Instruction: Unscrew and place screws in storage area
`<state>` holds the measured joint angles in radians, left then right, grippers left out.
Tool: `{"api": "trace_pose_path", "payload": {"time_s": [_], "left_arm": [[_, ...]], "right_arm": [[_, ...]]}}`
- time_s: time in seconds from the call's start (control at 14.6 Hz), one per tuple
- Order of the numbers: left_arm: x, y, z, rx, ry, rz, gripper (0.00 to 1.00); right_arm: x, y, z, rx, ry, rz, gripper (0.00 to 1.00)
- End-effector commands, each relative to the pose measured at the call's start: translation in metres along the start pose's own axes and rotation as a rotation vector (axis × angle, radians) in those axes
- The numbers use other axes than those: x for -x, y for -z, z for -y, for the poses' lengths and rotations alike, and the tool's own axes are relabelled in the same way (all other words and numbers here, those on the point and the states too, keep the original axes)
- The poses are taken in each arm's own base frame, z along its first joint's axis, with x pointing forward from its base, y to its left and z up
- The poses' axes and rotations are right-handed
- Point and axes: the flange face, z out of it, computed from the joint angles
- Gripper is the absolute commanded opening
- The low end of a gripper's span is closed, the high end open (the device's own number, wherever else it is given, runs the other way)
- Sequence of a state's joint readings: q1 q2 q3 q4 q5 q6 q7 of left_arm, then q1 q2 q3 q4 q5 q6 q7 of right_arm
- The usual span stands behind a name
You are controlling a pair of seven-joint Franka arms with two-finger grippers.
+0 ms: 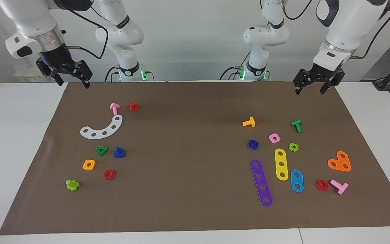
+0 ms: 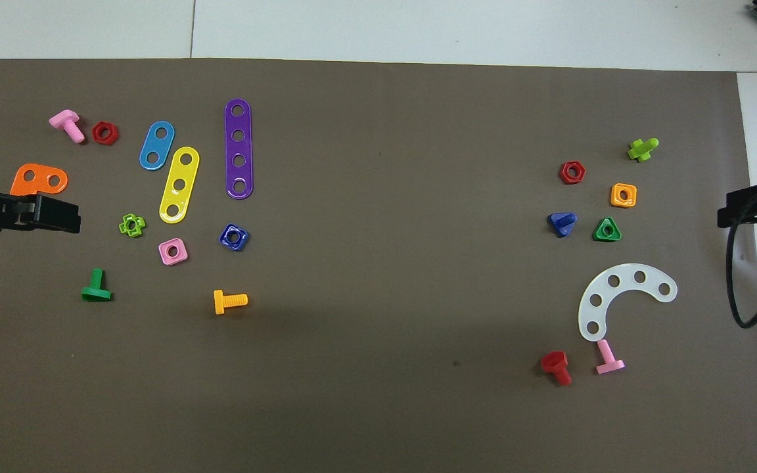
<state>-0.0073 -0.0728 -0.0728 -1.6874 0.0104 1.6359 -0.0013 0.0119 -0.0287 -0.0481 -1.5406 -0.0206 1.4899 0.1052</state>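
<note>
The dark-blue bolt [image 1: 118, 152] with its triangular head lies on the brown mat beside a green triangular nut [image 1: 101, 150], toward the right arm's end; it also shows in the overhead view [image 2: 561, 223]. The dark-blue square nut [image 1: 253, 144] lies apart from it toward the left arm's end, also seen from overhead [image 2: 234, 236]. My right gripper [image 1: 73, 83] hangs open and empty above the mat's edge at its own end [image 2: 743, 209]. My left gripper [image 1: 309, 90] hangs open and empty above the mat's edge at its end, next to the orange plate in the overhead view [image 2: 56, 215].
Near the blue bolt lie a white curved plate [image 1: 102, 129], pink bolt [image 1: 114, 108], red bolt [image 1: 134, 106], orange nut [image 1: 89, 164], red nut [image 1: 109, 174] and lime bolt [image 1: 72, 185]. Near the blue nut lie purple [image 1: 261, 183], yellow [image 1: 281, 164] and blue [image 1: 297, 180] strips, an orange bolt [image 1: 249, 122] and a pink nut [image 1: 274, 138].
</note>
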Motion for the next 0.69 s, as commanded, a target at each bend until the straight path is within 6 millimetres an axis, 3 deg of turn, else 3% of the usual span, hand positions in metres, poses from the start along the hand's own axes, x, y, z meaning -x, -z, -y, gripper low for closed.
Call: {"api": "trace_pose_path", "payload": {"time_s": [0.0,0.62], "left_arm": [[0.0042,0.0011,0.0030,-0.017,0.004,0.000,1.00],[0.0047,0.0012,0.0030,-0.017,0.004,0.000,1.00]], "right_arm": [[0.0114,-0.0035,0.0017,-0.010,-0.002,0.011,1.00],[0.0120,-0.0037,0.0041,-0.002,-0.005,0.013,1.00]]}}
